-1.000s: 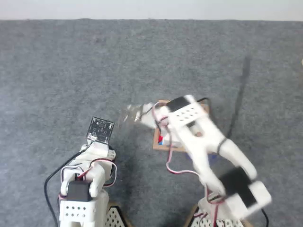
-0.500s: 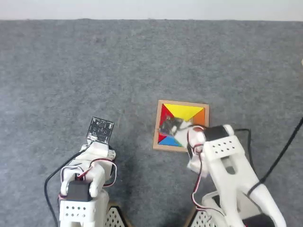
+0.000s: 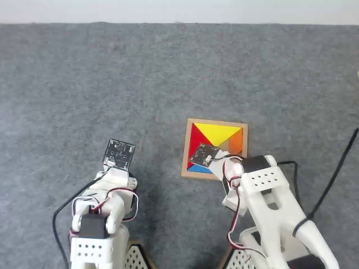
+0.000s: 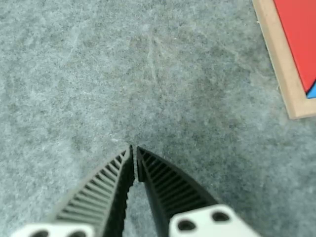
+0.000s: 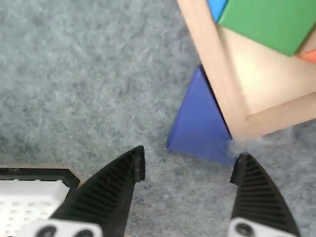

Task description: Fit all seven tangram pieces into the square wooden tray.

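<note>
On the grey worktop (image 3: pixel 84 84) we find the square wooden tray (image 3: pixel 185 147) a little toward 4 o'clock from the middle of the high view. Inside it a yellow triangle (image 3: pixel 217 133) fills the 12 o'clock side. A red triangle (image 3: pixel 194 135) takes the 9 o'clock side, an orange piece (image 3: pixel 237 143) sits at 3 o'clock and a light blue piece (image 3: pixel 194 166) at 7 o'clock. The right arm (image 3: pixel 269 196) comes up from 5 o'clock with its wrist over the tray's 6 o'clock edge. The left arm (image 3: pixel 104 213) stands at 7 o'clock, well apart from the tray. In the right wrist view we see the right tool (image 5: pixel 190 165) with its jaws spread wide and nothing between them. A dark blue triangle (image 5: pixel 200 123) lies flat on the worktop outside the tray, one edge touching the outer rim at a corner, just ahead of the gap between the jaws. Past that rim we see a bare patch of tray floor (image 5: pixel 256 81) with a green piece (image 5: pixel 269 19) beside it. The left tool (image 4: pixel 133 149) has its jaws pressed together on nothing, over bare worktop, with a corner of the tray near it.
</note>
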{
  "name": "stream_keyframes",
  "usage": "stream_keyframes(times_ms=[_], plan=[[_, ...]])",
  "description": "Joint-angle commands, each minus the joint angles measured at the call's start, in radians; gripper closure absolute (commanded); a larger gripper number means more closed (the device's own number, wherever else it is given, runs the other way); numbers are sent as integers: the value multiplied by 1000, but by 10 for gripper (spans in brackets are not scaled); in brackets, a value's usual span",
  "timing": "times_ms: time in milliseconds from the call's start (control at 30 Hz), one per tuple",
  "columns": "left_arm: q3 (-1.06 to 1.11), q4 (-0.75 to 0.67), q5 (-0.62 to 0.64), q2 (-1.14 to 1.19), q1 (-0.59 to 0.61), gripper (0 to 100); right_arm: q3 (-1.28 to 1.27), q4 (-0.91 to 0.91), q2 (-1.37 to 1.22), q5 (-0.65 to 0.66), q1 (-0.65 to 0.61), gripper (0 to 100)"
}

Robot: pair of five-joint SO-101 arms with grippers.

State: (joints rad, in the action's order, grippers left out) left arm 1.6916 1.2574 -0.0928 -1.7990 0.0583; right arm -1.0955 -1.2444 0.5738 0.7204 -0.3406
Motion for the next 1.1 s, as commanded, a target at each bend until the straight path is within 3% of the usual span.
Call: stream_keyframes(times_ms=[0, 200, 467, 800, 1067], plan=[[-8, 5, 8, -21, 6, 985, 6, 16, 22, 11, 8, 714], [-8, 5, 8, -21, 6, 985, 6, 8, -4, 23, 8, 714], [-8, 5, 8, -21, 6, 985, 66, 70, -275, 18, 15, 714], [-8, 5, 8, -21, 6, 985, 83, 99, -317, 71, 143, 716], [-8, 5, 8, -21, 6, 985, 91, 150, -315, 74, 223, 845]])
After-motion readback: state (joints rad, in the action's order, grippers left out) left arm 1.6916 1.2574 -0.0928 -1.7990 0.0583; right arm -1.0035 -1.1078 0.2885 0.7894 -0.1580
